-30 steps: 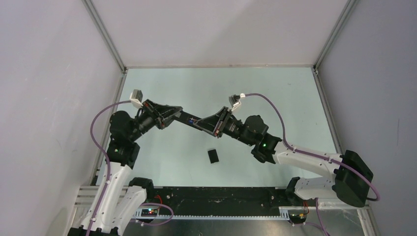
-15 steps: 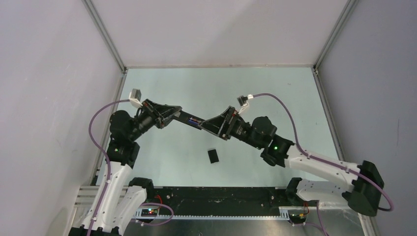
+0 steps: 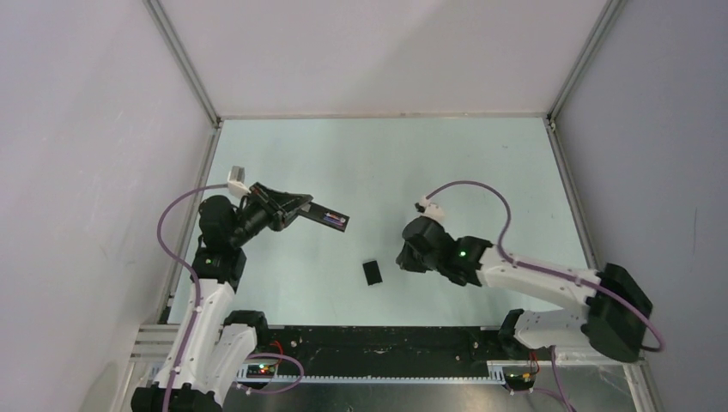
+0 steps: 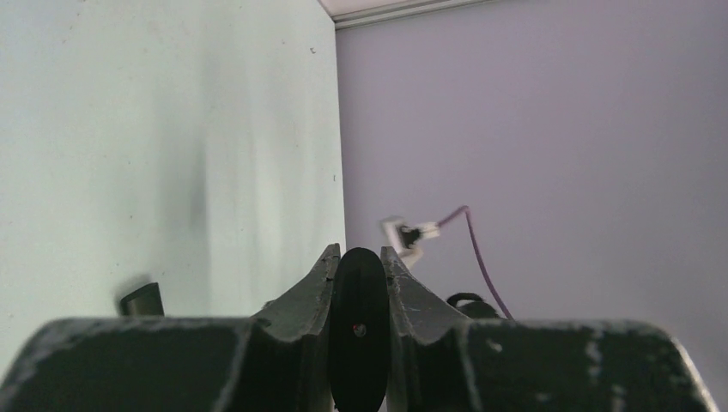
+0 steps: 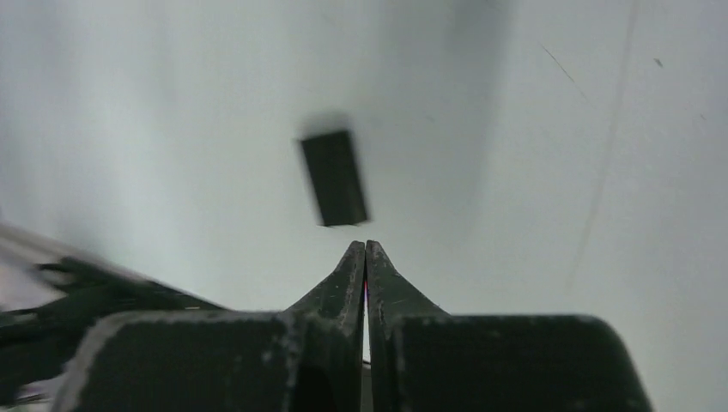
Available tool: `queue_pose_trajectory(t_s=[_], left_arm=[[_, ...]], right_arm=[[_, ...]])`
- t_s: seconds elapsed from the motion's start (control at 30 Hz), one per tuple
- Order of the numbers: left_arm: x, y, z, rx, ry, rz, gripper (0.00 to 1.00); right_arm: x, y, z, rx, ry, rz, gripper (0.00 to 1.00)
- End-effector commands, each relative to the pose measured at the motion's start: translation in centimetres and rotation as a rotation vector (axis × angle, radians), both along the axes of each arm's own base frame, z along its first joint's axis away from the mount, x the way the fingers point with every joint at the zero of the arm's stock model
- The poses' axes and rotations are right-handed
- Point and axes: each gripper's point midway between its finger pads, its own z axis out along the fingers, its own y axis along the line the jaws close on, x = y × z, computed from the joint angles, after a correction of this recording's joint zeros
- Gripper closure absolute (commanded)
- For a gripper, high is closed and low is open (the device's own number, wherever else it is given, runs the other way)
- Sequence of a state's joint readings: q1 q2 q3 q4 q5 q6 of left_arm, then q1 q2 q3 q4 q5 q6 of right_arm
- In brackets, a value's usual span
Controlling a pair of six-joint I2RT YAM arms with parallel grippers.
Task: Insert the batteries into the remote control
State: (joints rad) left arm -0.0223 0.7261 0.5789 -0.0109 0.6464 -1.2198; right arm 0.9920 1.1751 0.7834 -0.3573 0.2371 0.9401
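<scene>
Pale mint-green tabletop (image 3: 386, 154) boxed in by plain lilac-grey walls (image 3: 86, 172) on three sides, with aluminium struts (image 3: 185, 64) running up the back corners. Lighting's soft and even, and there's a black rail (image 3: 378, 339) along the near edge.

remote control (image 3: 327, 216) sits between the left gripper (image 3: 296, 206) fingers, up off the table (image 3: 481, 163), over its left half, pointing right. cover plate (image 3: 373, 272) lies mid-table toward the near edge. right gripper (image 5: 366, 249) just right of the plate, not touching.
</scene>
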Motion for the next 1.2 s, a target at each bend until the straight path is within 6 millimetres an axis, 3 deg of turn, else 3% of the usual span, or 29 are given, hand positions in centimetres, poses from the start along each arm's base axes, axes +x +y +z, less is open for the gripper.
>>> queue_pose_trajectory(t_s=[0.0, 0.2, 0.47, 0.8, 1.03, 1.17], left_arm=[[0.3, 0.5, 0.4, 0.063, -0.068, 0.015, 1.0], [0.4, 1.0, -0.7, 0.101, -0.027, 0.029, 1.0], [0.6, 1.4, -0.7, 0.114, -0.029, 0.042, 1.0], [1.9, 5.5, -1.6, 0.123, 0.001, 0.148, 1.0], [2.1, 6.0, -2.6, 0.125, 0.027, 0.163, 1.0], [2.1, 6.2, -3.1, 0.125, 0.035, 0.165, 1.0]], right_arm=[[-0.6, -1.4, -4.6, -0.246, 0.07, 0.042, 0.98], [-0.9, 0.9, -7.3, -0.317, 0.134, 0.134, 1.0], [-1.2, 4.0, -8.5, -0.362, 0.142, 0.231, 1.0], [-0.7, 3.8, -10.1, -0.459, 0.145, 0.219, 1.0], [-0.7, 3.8, -9.6, -0.456, 0.128, 0.207, 1.0], [-0.6, 3.2, -10.4, -0.479, 0.156, 0.184, 1.0]])
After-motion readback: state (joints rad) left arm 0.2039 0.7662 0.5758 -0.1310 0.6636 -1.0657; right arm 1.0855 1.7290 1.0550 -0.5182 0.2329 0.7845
